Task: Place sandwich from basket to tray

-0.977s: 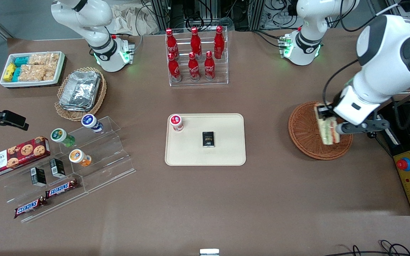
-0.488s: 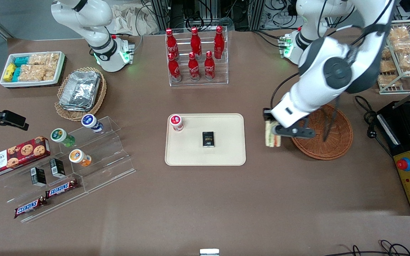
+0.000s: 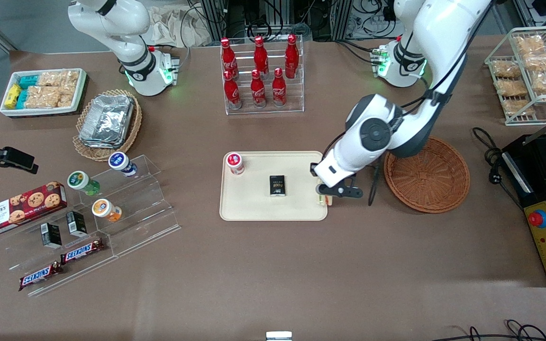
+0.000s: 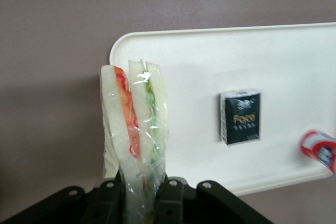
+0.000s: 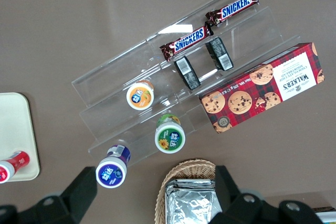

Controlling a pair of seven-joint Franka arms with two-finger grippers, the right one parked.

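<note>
Soft bread and loose filling make the small triangular sandwich (image 4: 135, 129) in clear wrap a light, easily crushed load, I judge, and the film looks slippery, so a gentle pinch across the flat bread faces near one end, as it is taken now, seems the sensible hold. The left arm's black two-finger hand (image 4: 142, 203) is pinching the sandwich at that end, with the free end of the wedge sticking out away from the wrist. It shows pale bread slices with orange, red and green layers between them, and the wrap glints along the edges. In the front view the hand (image 3: 324, 196) hangs over the edge of the flat cream-beige plastic tray (image 3: 254, 208) that is nearest the round reddish-brown wicker basket (image 3: 427, 175), and only a sliver of sandwich shows beneath the arm. The basket holds nothing that can be seen. On the tray a small black box (image 3: 277, 185) sits near the middle, and a red-capped little bottle (image 3: 235, 163) stands at a corner farther from the camera, both well apart from the sandwich.
</note>
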